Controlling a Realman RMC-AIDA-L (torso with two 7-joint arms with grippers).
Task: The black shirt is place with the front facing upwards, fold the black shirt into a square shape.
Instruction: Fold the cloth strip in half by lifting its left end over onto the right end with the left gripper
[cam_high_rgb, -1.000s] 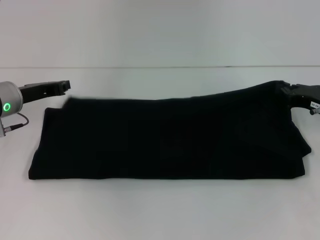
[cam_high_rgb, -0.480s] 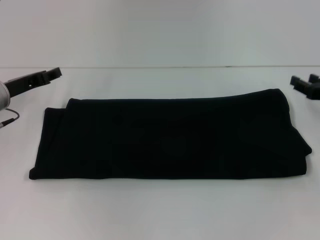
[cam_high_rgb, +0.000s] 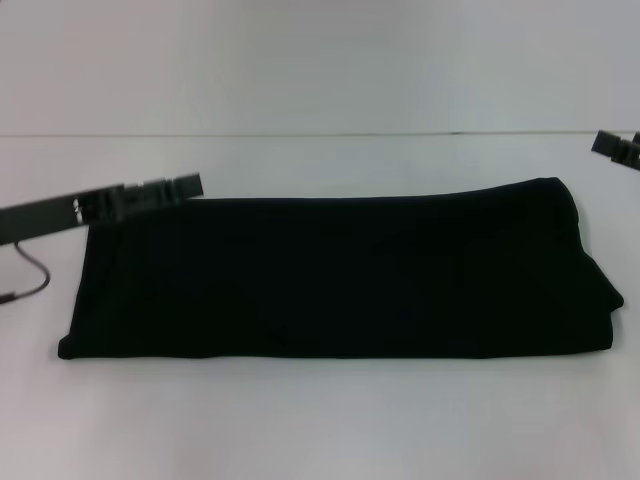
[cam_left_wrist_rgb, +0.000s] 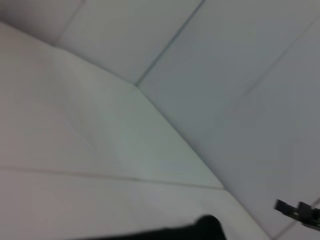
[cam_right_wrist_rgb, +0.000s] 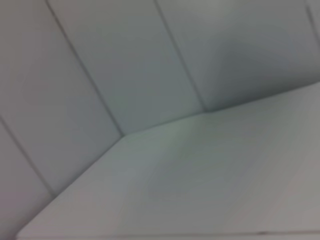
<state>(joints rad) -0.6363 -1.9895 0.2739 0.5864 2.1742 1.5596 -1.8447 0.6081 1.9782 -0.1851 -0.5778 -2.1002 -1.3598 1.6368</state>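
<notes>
The black shirt (cam_high_rgb: 335, 275) is lying flat on the white worktop (cam_high_rgb: 320, 420) as a long folded band, running across most of the head view, with no lettering showing on its upper face. Its right end is sitting slightly bunched and rounded, while its left end is squared off. Neither gripper is holding it.

Compared with half a second ago, the cloth outline is lying almost unchanged — only the far-left corner is now covered by the left gripper (cam_high_rgb: 150, 193). That gripper has swung in from the left edge of the worktop and is now reaching over the far-left corner of the shirt, its long dark body lying nearly level across the view. It is not touching the cloth, but whether its fingers are parted or closed cannot be told.

The right gripper (cam_high_rgb: 620, 148) has drawn further off toward the right edge — one second ago it was at the shirt's far-right corner; now it is sitting well apart from the cloth, only a small dark part showing. Its fingers are parted.

The left wrist view is showing mostly pale wall panels and worktop, with a rounded dark edge of the shirt (cam_left_wrist_rgb: 200, 229) low in the picture and the right gripper (cam_left_wrist_rgb: 299, 211) far off. The right wrist view is showing only blurred pale panels and worktop surface.
</notes>
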